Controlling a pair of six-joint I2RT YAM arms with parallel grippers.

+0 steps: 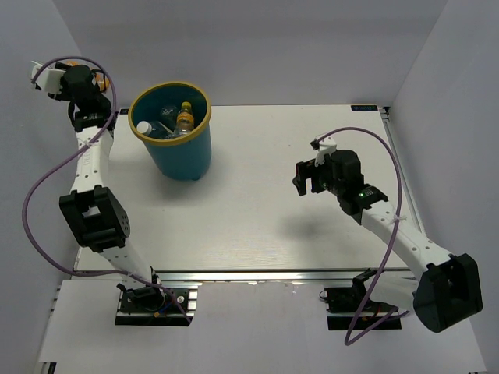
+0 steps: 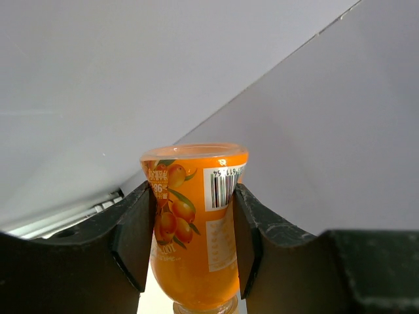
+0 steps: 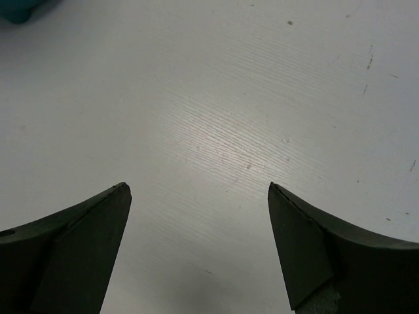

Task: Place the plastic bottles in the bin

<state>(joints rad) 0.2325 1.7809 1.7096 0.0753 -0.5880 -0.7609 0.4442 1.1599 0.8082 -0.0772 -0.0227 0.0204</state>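
Left claw (image 2: 193,209) is clamped on the orange bottle (image 2: 191,261); both fingers (image 2: 134,239) press flat against its labelled sides, and the bottle's flat base points toward the wrist camera. From my overhead view that claw (image 1: 66,78) sits out past the tabletop's (image 1: 273,234) 10 o'clock corner, at roughly 9 o'clock from the bin (image 1: 181,156) and apart from it. The bin stands upright at about 11 o'clock on the tabletop. Inside it I can see a yellow-capped bottle (image 1: 185,117), a clear bottle with a white cap (image 1: 144,127) and another clear bottle (image 1: 168,117), lying together. Over at 3 o'clock my right claw (image 1: 306,178) hangs above bare tabletop, well apart from the bin. Its wrist camera shows the jaws spread wide with nothing between them, and a sliver of teal bin at the 11 o'clock corner.
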